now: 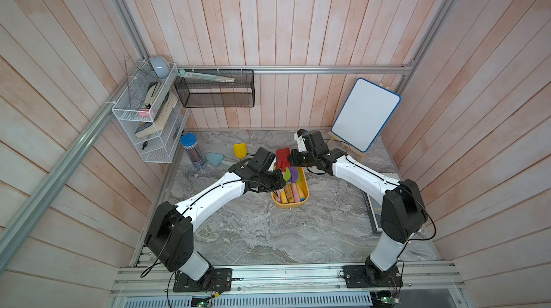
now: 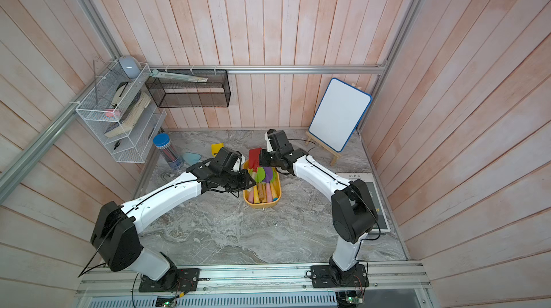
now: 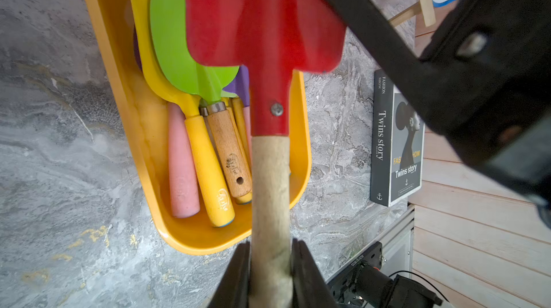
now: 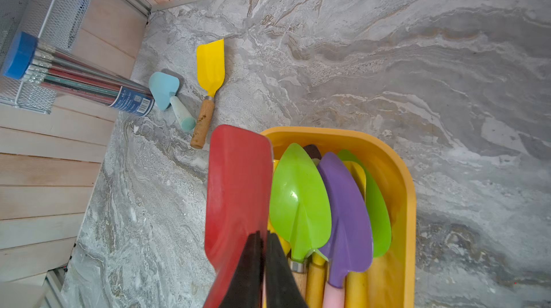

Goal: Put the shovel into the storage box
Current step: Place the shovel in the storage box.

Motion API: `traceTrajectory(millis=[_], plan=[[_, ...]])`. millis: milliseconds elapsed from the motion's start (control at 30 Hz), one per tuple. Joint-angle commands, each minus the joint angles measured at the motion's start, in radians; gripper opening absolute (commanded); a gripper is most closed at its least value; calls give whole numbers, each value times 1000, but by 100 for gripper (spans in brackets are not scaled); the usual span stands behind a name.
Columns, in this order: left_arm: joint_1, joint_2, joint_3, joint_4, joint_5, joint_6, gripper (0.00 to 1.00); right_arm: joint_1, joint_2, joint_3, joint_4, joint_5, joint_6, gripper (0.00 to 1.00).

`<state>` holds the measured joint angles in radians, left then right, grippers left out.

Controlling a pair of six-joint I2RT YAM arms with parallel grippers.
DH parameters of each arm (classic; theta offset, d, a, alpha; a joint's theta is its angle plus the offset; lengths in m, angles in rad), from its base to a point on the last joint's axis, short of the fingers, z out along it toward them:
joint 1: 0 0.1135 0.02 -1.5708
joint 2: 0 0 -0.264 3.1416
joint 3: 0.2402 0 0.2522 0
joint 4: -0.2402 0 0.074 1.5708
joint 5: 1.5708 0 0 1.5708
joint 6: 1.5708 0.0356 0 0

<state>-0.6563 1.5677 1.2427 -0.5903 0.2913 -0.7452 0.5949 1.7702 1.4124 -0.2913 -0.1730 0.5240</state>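
Item: red shovel point(image 3: 262, 23); red blade, screw at the neck, pale wooden handle; held over the storage box point(image 3: 119, 97), above its contents, not lying in it; blade toward the back wall, reaching past the box's far rim in both top views.

Held by: left pincer point(image 3: 269, 249), closed on the wooden handle, 1 finger on each side; right pincer point(image 4: 265, 235), closed tight on the side edge of the blade.

Container: storage box; shallow yellow-orange tray with rounded corners; standing on the table point(image 1: 268, 232) between the 2 arms.

Contents of box: green shovel point(image 4: 299, 202); purple shovel point(image 4: 347, 217) overlapping it; a 2nd green blade and a yellow blade behind the purple one; blades at the far end, handles in pink, yellow and bare wood at the near end; something dark under the blades, too hidden to name.

Loose on table, toward the back left corner: loose yellow shovel point(image 4: 210, 68) with a brown wooden handle; pale blue shovel point(image 4: 164, 88) just beside it; pencil tube point(image 1: 193, 151) with a blue cap, next to the blue blade.

Surroundings: white wire rack point(image 1: 146, 118) on the left wall, holding books and small items; black mesh basket point(image 1: 214, 91) on the back wall; whiteboard point(image 1: 365, 114) on a small wooden easel, back right corner; book point(image 3: 396, 139) titled "Twins story", flat at the table's right edge.
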Motion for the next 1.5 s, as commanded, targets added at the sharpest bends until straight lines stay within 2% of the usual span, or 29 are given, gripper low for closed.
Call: traceTrajectory(millis=[0,67,167,200,333,600,867,1467], plan=[[-4,4,41,9,-12,5,13,5,19,28,-26,38,-17,2],[-5,5,45,10,-8,4,22,4,20,27,-28,43,-18,0],[-6,2,47,16,5,8,49,5,20,25,-26,47,-22,0],[-6,1,46,20,10,9,55,6,20,25,-26,47,-23,0],[-5,-9,38,31,24,15,68,4,17,29,-40,54,-46,0],[-6,-49,17,50,30,32,70,-28,11,63,-154,101,-157,0],[-6,-87,-15,85,44,44,70,-61,23,77,-291,231,-263,0],[-6,-95,-23,86,36,52,70,-40,152,228,-458,395,-341,0]])
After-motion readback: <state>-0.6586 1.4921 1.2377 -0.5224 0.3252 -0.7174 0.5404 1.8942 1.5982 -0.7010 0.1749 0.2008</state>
